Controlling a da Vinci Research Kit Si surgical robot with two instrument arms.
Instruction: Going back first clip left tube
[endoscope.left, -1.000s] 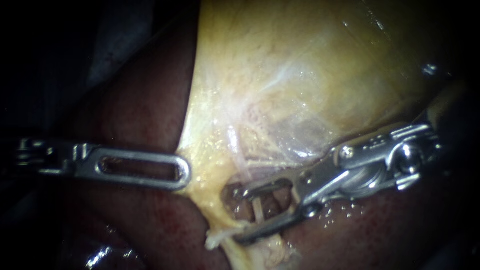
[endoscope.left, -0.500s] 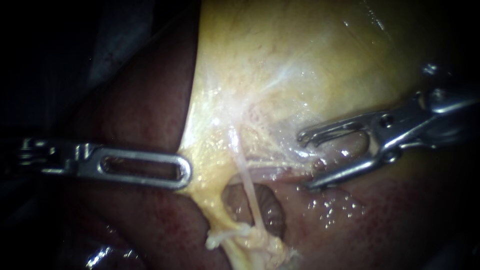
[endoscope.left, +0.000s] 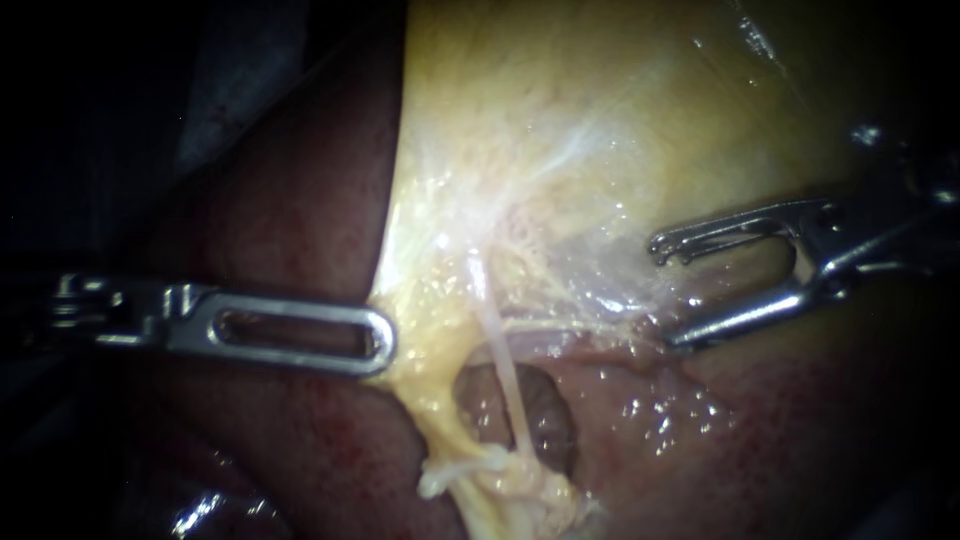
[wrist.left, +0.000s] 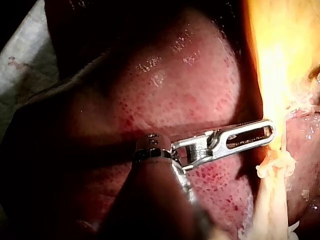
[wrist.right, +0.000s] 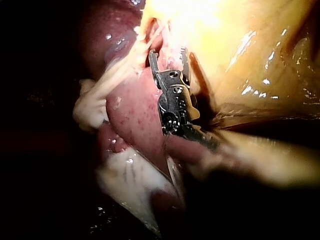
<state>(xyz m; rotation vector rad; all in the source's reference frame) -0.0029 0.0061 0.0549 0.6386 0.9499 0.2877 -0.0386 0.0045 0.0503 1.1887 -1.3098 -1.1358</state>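
Wide open and empty, the right instrument's claw (endoscope.left: 663, 292) is being required to clear the thin pale tube (endoscope.left: 505, 375) ahead, unsnagged.

**Bright metal, wet tissue**

Both instruments are seen to be of bare, polished metal; the left instrument (endoscope.left: 383, 342) is smooth and mirror-bright along its slotted jaw; the right instrument (endoscope.left: 662, 293) is marked by sharp glints on its thin jaws; the gallbladder (endoscope.left: 560, 130), met at the left jaws' tip, is shown as a wet, glossy membrane streaked with filmy fibres; the liver (endoscope.left: 290, 200), behind the left jaws, is rendered moist, shiny and finely stippled; the tube (endoscope.left: 507, 375), between the two sets of jaws, is smooth and slick.
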